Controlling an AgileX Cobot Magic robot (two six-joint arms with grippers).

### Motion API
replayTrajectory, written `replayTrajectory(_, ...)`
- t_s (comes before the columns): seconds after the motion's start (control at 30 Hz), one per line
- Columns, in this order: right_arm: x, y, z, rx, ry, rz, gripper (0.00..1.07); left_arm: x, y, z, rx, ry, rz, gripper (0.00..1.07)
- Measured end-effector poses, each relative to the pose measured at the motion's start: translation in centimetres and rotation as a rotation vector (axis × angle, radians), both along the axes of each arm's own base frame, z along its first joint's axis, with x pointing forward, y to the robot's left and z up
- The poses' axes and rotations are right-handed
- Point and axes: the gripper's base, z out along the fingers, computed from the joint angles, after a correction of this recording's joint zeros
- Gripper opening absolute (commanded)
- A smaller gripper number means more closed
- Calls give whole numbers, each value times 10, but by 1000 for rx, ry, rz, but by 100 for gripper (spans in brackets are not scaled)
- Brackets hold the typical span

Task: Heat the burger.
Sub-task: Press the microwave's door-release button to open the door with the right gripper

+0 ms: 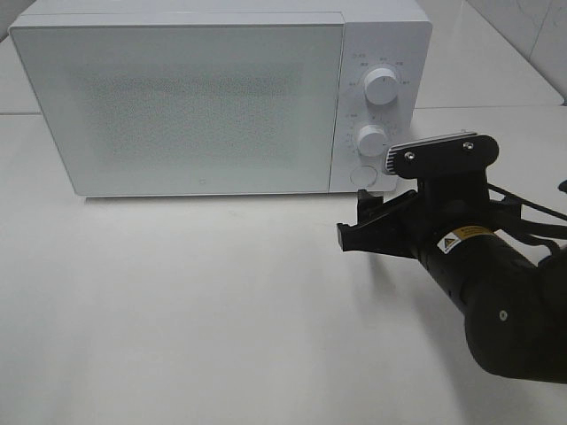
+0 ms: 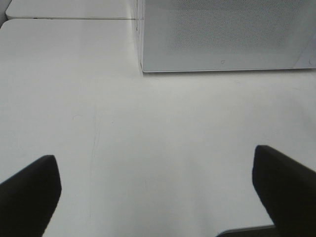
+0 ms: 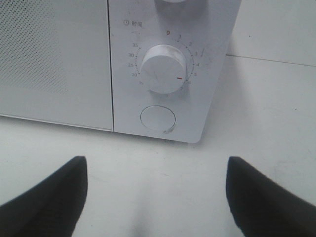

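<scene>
The burger shows in no view. A white microwave (image 1: pixel 186 97) stands at the back of the table with its door shut. My right gripper (image 1: pixel 354 221) hovers open just in front of the control panel, nothing between its fingers. In the right wrist view the right gripper (image 3: pixel 158 197) faces the timer knob (image 3: pixel 164 69) and the round door button (image 3: pixel 158 118) below it. My left gripper (image 2: pixel 155 192) is open and empty over bare table, with the microwave's lower left corner (image 2: pixel 143 69) ahead of it. The left arm does not show in the exterior high view.
The control panel carries an upper knob (image 1: pixel 381 86), the timer knob (image 1: pixel 373 139) and the round button (image 1: pixel 363 175). The white table (image 1: pixel 177 301) stretches in front of the microwave. A seam in the tabletop (image 2: pixel 69 19) runs behind and to the left.
</scene>
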Motion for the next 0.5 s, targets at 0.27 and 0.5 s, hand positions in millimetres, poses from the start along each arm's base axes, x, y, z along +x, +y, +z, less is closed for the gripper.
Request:
replayTrajectory(0.27, 4, 3, -1, 53, 0, -23, 73, 0, 0, 0, 0, 0, 0, 98)
replayTrajectory(0.5, 4, 4, 0, 271, 13, -102, 66, 0, 0, 0, 0, 0, 0, 98)
